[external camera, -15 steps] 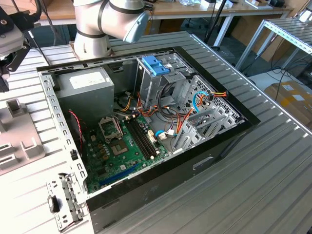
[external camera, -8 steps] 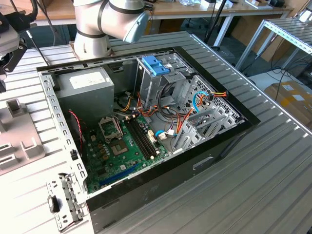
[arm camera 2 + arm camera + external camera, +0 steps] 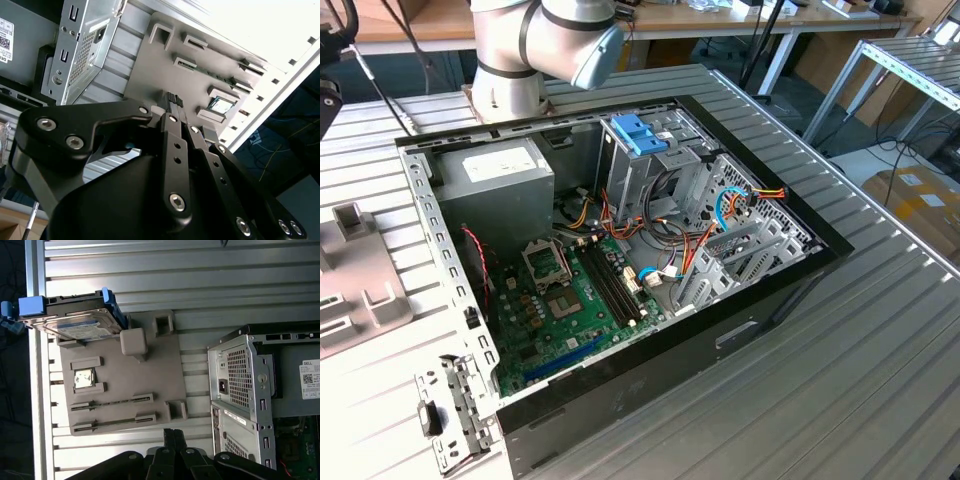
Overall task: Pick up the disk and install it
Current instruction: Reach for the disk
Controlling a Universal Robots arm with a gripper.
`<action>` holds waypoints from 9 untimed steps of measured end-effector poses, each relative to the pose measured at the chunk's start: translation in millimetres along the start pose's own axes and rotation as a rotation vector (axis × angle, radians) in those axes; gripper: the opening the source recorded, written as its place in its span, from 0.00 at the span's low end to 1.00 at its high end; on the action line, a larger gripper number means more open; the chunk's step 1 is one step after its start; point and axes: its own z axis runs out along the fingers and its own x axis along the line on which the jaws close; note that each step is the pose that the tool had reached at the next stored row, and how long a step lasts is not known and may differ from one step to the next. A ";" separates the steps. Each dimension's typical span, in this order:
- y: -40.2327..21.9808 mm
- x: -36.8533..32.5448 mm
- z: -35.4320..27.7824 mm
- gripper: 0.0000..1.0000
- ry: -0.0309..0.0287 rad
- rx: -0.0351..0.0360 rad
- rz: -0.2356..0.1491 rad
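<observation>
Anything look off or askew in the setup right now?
The disk looks tilted on the grey fixture plate, one end overhanging the plate's edge instead of lying flat. The gripper is apart from it. Nothing else stands out.

Exterior view: bright, even light; case (image 3: 740,335) interior shadowed at 9 o'clock. Second wrist view: table (image 3: 240,20) blown white, gripper (image 3: 173,100) dark.
</observation>
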 end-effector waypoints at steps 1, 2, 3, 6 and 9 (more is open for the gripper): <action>0.0 0.7 0.0 0.11 0.0001 0.0000 0.000; -0.1 1.6 0.0 0.11 0.0001 0.0000 0.000; -0.2 2.3 0.0 0.11 0.0001 0.0000 0.000; -0.4 5.6 0.0 0.11 0.0001 0.0000 0.000; -0.6 8.6 -0.1 0.11 0.0001 0.0001 0.000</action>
